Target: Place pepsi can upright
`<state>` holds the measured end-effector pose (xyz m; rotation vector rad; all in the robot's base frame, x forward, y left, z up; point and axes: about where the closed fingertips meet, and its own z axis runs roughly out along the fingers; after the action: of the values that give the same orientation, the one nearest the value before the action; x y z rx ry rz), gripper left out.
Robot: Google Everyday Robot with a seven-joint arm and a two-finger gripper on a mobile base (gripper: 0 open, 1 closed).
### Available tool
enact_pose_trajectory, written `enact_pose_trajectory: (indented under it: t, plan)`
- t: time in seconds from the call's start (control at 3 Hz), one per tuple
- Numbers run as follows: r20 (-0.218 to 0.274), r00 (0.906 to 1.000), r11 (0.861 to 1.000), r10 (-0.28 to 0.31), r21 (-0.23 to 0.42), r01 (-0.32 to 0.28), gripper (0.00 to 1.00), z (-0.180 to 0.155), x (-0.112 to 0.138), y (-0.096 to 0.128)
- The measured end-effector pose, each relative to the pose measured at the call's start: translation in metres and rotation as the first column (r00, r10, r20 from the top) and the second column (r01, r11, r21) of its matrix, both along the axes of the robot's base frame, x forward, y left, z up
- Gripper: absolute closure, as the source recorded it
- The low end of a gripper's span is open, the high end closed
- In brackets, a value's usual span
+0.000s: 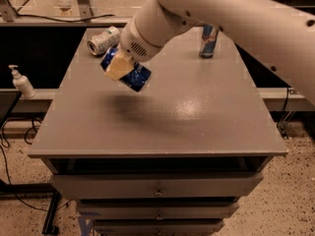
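While the white arm (231, 14) reaches in from the upper right, its hand (120, 69) hangs over the left-middle part of the grey tabletop (197, 117), closed around the pepsi can (138, 78). One pale yellow finger pad (117, 70) presses flat against the near side of the can; the other finger is hidden behind it. The can is clear of the surface, tilted, with one end pointing down and to the right and the other up toward the back left, so blue shows on both sides of the pad. A soft shadow (135, 108) lies on the tabletop below and slightly in front of it.

At the back left corner a pale green-white can (103, 40) lies on its side, just behind the hand and apart from the held can. Near the back edge on the right, a slim blue-silver can (209, 40) stands upright, partly covered by the arm. Off the tabletop to the left, a white pump bottle (21, 81) stands on a lower ledge. Grey drawers (157, 187) run beneath the front edge.
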<state>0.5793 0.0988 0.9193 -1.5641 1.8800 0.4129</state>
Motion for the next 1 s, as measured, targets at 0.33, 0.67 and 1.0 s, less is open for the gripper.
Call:
enact_pose_trajectory:
  t: [0.33,0.67,1.0]
  plan:
    - [0.04,0.9989,0.967,0.024,0.254,-0.033,1.0,0.018,0.018,-0.005]
    - [0.059,0.9968,0.874,0.053,0.481,-0.075,1.0,0.027,0.012,-0.014]
    - [0.079,0.9933,0.784,0.084,0.61,-0.115,1.0,0.037,-0.013,-0.026]
